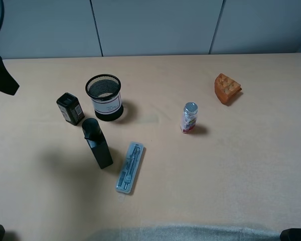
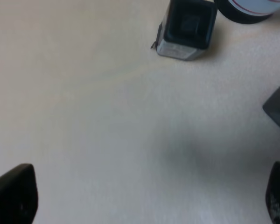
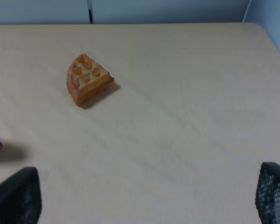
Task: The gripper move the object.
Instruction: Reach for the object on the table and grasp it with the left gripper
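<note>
The object, a small black boxy container, stands left of the mesh cup. In the left wrist view the object is ahead of my left gripper, well apart from it. The left gripper's dark fingers are spread wide over bare table and hold nothing. The left arm's dark end shows at the far left edge of the exterior view. My right gripper is open and empty, with its fingers over bare table on the right side.
A taller slim black bottle stands just in front of the object, and its edge shows in the left wrist view. A clear pen case, a small printed can with a silver top and an orange wedge also sit on the table.
</note>
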